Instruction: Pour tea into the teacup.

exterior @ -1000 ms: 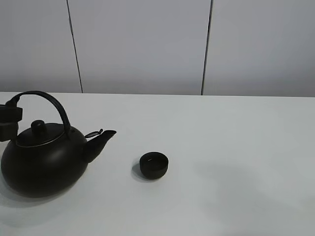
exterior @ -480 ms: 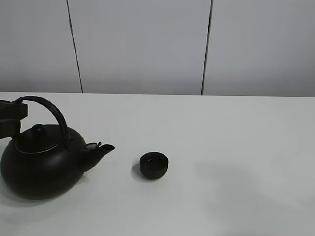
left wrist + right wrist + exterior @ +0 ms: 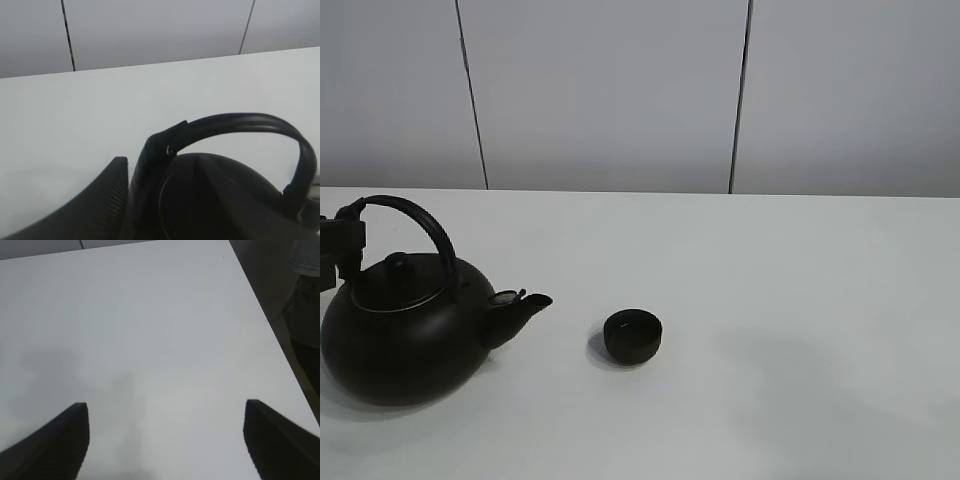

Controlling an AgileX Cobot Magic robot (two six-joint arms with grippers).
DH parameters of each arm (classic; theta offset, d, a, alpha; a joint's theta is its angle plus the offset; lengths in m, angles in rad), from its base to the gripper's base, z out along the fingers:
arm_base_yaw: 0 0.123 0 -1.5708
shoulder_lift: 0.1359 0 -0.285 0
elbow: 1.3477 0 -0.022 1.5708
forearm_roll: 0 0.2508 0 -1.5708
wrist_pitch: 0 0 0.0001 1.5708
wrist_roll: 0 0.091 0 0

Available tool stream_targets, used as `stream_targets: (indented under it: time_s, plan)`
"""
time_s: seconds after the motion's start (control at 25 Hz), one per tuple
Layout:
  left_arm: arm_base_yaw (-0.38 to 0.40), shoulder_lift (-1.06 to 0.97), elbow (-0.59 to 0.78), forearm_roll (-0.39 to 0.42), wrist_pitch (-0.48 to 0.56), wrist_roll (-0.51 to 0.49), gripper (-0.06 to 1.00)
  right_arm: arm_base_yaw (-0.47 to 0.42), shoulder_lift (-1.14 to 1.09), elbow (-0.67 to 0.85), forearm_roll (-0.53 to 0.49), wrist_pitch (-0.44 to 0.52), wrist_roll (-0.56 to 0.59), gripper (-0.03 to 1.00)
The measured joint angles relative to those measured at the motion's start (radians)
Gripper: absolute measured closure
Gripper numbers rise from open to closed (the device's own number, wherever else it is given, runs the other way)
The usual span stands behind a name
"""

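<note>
The teacup (image 3: 632, 335), small, round and matte black, stands on the white table (image 3: 800, 300) a little right of the spout of the big black kettle (image 3: 405, 335). The kettle rests level on the table at the left. My left gripper (image 3: 338, 250) sits at the rear end of the kettle's arched handle (image 3: 240, 122). Its jaws are parted loosely around that end, and one ribbed finger (image 3: 107, 200) stands just beside it. The kettle's body (image 3: 220, 200) fills the lower right of the left wrist view. My right gripper (image 3: 165, 440) hangs open over bare table, out of the high view.
The table's right edge (image 3: 270, 320) shows in the right wrist view, with a person in grey and dark clothing beyond it. A grey panelled wall (image 3: 610, 90) runs behind the table's far edge. Bare white surface lies right of the teacup.
The kettle has come down from a tilt with its spout raised to rest level on the table. My left fingers have parted from the handle. The right gripper has not moved.
</note>
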Motion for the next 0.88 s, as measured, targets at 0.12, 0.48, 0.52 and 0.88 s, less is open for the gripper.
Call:
stream_targets:
  time_s: [0.12, 0.48, 0.52, 0.88]
  plan:
    - [0.0, -0.002, 0.021, -0.013, -0.003, -0.001, 0.64, 0.0, 0.0, 0.0, 0.0, 0.0, 0.0, 0.39]
    - [0.0, -0.008, 0.064, -0.147, -0.005, -0.002, 0.64, 0.0, 0.0, 0.0, 0.0, 0.0, 0.0, 0.39]
    - [0.0, -0.008, 0.064, -0.157, -0.005, -0.002, 0.64, 0.0, 0.0, 0.0, 0.0, 0.0, 0.0, 0.39]
    - [0.063, -0.008, -0.001, -0.246, -0.006, -0.004, 0.64, 0.0, 0.0, 0.0, 0.0, -0.001, 0.0, 0.39]
